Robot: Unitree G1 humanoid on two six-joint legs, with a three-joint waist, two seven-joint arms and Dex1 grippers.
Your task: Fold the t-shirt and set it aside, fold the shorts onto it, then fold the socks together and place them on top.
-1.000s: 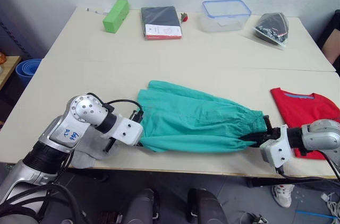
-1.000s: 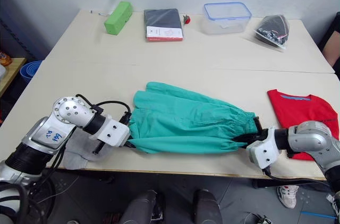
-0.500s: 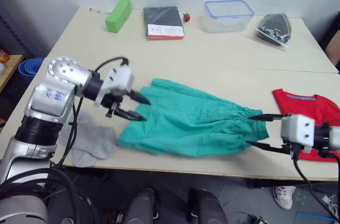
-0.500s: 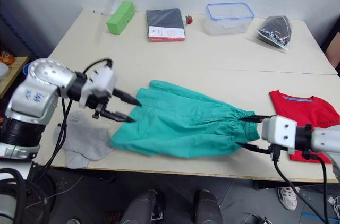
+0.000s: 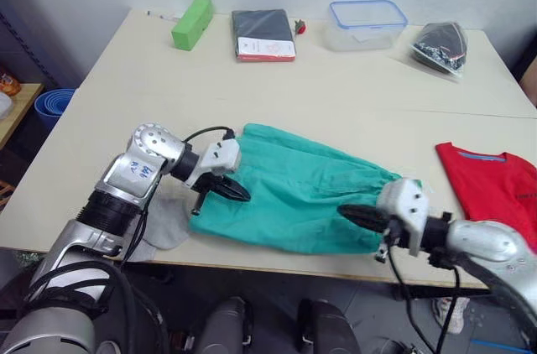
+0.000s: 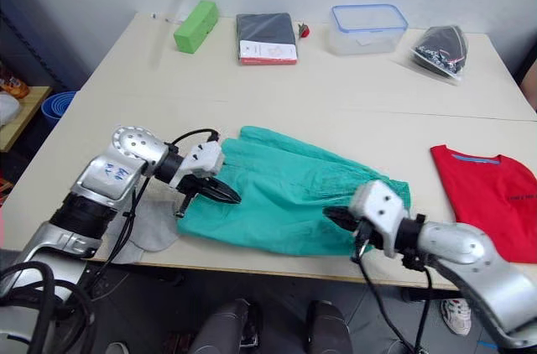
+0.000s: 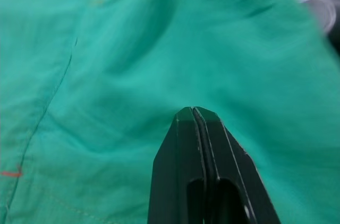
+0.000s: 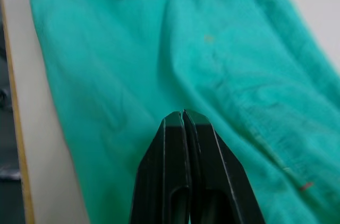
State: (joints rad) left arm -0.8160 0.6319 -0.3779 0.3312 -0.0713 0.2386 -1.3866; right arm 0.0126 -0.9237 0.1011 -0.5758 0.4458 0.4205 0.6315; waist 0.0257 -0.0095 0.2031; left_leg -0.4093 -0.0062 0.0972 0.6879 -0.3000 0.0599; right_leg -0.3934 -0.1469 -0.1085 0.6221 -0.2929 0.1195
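The teal-green shorts (image 5: 298, 195) lie crumpled flat near the table's front edge. My left gripper (image 5: 237, 195) rests over their left part, fingers pressed shut with no cloth between them (image 7: 195, 110). Over the right front part of the shorts, near the waist, my right gripper (image 5: 346, 214) points left. It is also shut on nothing (image 8: 183, 112). The red t-shirt (image 5: 497, 193) lies folded at the right edge, apart from the shorts. A grey sock (image 5: 164, 225) lies left of the shorts, partly under my left arm.
Along the back of the table (image 5: 277, 94) stand a green block (image 5: 191, 23), a dark book (image 5: 265, 33), a clear lidded container (image 5: 367, 23) and a plastic bag of dark items (image 5: 440, 38). A blue bucket (image 5: 52, 107) sits on the floor at the left.
Both grippers were open half a second ago and are now shut. The right one has moved left over the shorts; the left one has dropped onto their left part.
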